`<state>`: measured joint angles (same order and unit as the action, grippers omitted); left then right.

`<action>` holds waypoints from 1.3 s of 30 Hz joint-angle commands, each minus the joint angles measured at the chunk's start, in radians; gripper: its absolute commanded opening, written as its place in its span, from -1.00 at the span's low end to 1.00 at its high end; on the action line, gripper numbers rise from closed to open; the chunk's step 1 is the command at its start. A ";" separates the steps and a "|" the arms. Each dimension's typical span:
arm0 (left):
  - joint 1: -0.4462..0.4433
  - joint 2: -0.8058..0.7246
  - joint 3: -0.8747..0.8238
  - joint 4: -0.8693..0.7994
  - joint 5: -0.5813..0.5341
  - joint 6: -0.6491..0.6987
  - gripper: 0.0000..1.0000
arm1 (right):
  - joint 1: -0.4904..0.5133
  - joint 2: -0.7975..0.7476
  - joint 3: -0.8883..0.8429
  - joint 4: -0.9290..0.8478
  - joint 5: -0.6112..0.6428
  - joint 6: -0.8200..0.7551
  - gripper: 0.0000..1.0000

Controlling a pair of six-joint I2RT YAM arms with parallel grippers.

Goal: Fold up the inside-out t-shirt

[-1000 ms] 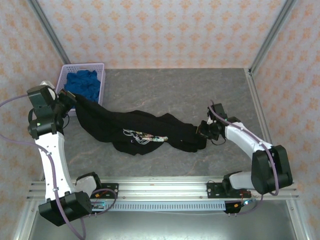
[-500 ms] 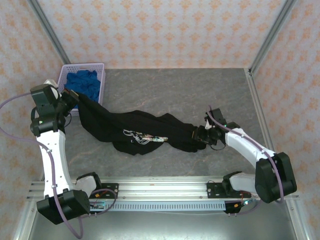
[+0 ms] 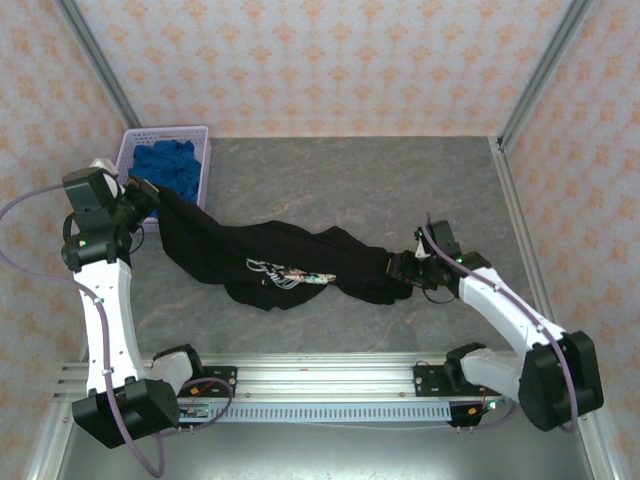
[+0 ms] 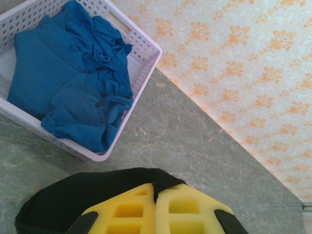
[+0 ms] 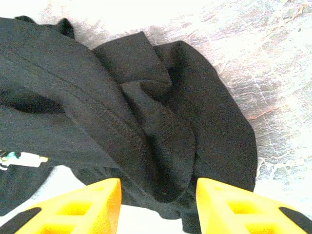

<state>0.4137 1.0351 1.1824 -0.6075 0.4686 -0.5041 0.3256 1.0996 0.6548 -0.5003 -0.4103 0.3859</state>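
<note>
A pale perforated basket [image 3: 203, 132] is sitting at the upper left of the top view, in the far left corner of the grey worktop [image 3: 360, 185], and it is holding a crumpled bright blue cloth [image 3: 170, 168]. In the left wrist view the basket [image 4: 146, 46] is occupying the upper left, with the blue cloth [image 4: 73, 83] heaped inside and draping up against its near wall.

The black t-shirt [image 3: 230, 250] is lying outside the basket, stretching as a rumpled band from just beside the basket's near right corner down to right of centre, with its white-and-red graphic [image 3: 290, 272] facing up near the middle.

The left end effector [image 3: 140, 190] is gripping the shirt's upper left end; in its own camera the yellow fingers are pressing together at [image 4: 155, 195] with black fabric [image 4: 58, 204] bunching around them.

The right end effector [image 3: 402, 268] is sitting at the shirt's right end. In its own camera the fingers are standing moderately apart at [image 5: 158, 195], and a thick fold of the shirt [image 5: 161, 146] is lying loose between them rather than being pinched.

Compared with a second ago, the right arm's elbow is sitting lower and further right in the top view, the left end effector is sitting at about the same height, and the shirt is lying much as before.
</note>
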 commanded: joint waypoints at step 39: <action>-0.009 0.022 0.046 0.059 0.036 -0.018 -1.00 | -0.019 0.091 0.220 0.068 -0.053 -0.026 -1.00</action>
<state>0.4122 1.0557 1.1851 -0.6071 0.4736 -0.5011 0.3450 1.2564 0.7715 -0.4126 -0.4480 0.3805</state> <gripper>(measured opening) 0.043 0.046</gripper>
